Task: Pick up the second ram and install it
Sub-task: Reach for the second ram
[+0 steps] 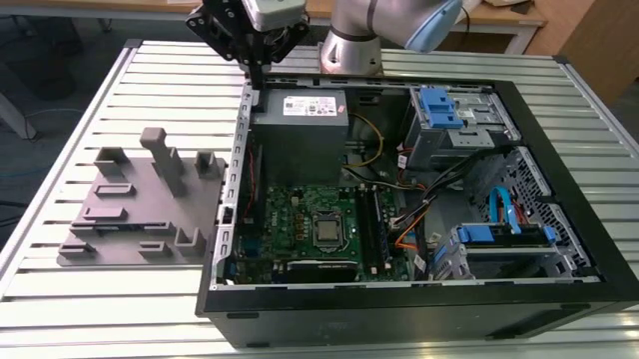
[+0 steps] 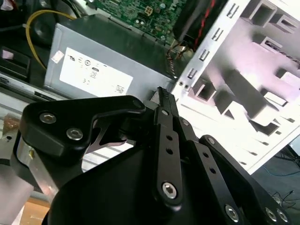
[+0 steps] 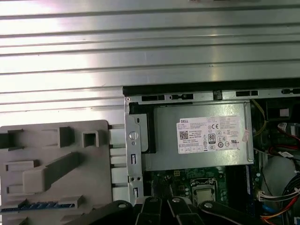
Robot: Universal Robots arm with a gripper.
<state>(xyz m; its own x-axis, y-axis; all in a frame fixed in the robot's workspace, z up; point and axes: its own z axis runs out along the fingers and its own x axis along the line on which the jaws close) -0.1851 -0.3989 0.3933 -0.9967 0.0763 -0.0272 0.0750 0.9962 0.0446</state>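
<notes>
A slatted metal table (image 1: 50, 314) carries the whole setup, with wooden desks behind it. At the exterior view's left sits a grey fixture tray (image 1: 130, 198) of raised blocks and slots. The second ram (image 1: 110, 225) lies flat in a long slot near the tray's near edge. It appears as a narrow dark strip with blue marks, and it shows again in the first wrist view (image 3: 40, 205).

Further right, the gripper (image 1: 257, 78) hangs from the arm (image 1: 349, 37) above the far corner of the open computer case (image 1: 399, 318). It is over the case's side wall, just beside the grey power supply (image 1: 299, 123), and well apart from the ram. Its jaws look drawn together to a point with nothing between them. The second wrist view shows the same narrow tip (image 2: 162, 93).

Inside the case lies the green motherboard (image 1: 289, 213) with its square CPU socket (image 1: 328, 228). To the right of that are loose cables and a blue drive bracket (image 1: 436, 108).
</notes>
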